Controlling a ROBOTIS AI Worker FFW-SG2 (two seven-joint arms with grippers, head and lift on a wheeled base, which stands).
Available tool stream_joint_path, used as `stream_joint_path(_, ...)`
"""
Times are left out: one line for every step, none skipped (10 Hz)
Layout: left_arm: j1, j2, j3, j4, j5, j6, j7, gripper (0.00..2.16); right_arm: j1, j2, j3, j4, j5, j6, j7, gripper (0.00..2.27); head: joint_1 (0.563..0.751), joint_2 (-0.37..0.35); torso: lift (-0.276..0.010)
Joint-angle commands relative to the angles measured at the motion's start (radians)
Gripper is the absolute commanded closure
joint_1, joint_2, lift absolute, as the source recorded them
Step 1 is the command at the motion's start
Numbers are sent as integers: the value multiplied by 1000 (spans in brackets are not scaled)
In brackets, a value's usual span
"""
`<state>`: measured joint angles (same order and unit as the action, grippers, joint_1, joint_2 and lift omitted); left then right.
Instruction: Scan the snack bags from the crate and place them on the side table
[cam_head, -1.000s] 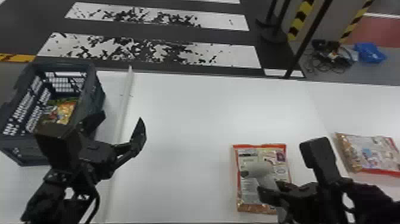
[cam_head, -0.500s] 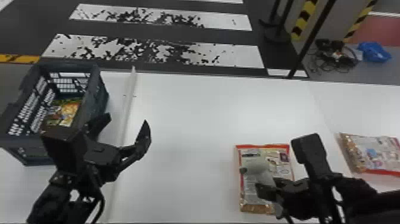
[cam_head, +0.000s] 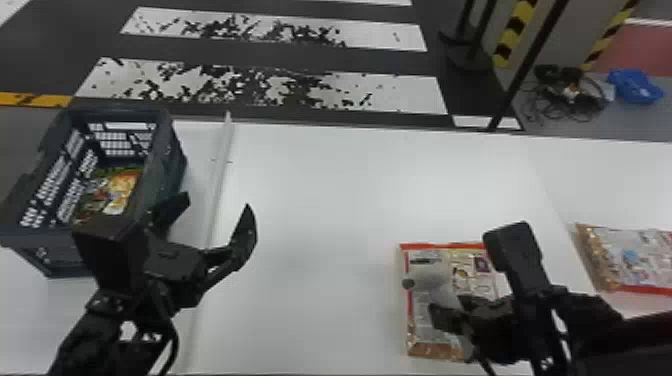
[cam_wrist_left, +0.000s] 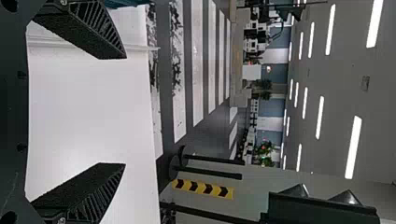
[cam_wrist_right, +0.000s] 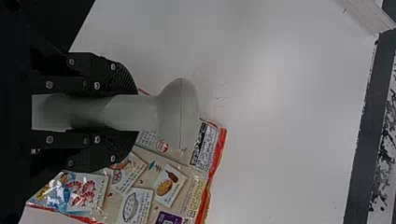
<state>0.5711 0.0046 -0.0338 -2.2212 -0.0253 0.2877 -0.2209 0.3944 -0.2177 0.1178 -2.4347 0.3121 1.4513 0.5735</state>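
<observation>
This looks like a large indoor lab hall, with crosswalk stripes (cam_head: 410, 94), ceiling strip lights (cam_wrist_left: 353, 147) and yellow-black striping (cam_wrist_left: 201, 188).

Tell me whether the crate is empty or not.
Not empty: inside the crate, colourful snack packaging shows through the open top.

Crate (cam_head: 172, 175) at left on the tabletop (cam_head: 320, 195)
Snack bags (cam_head: 120, 190) inside; one bag (cam_head: 422, 322) right of centre, another bag (cam_head: 632, 255) farther right.
</observation>
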Motion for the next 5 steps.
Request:
stream_joint_path(1,-7,2,0,2,-3,0,39,-2,1,0,0,1,-1,0,2236,695,-70,-94)
stream_joint_path(-1,-7,3,0,4,0,0,39,1,1,-3,-6,1,-4,0,2236,695,-69,-94)
stream_joint_path(1,-7,5,-2,7,0,0,39,15,3,-24,-17,1,-28,-9,2236,695,-69,-94)
stream_joint_path(1,-7,6,0,8,0,0,39,29,3,-52,-23,-5,-65,-29,2236,695,-71,-94)
stream_joint_path(-1,-7,8,2,13,0,0,39,40,9,-109,-24,-33,-105,-37,2236,695,-84,-94)
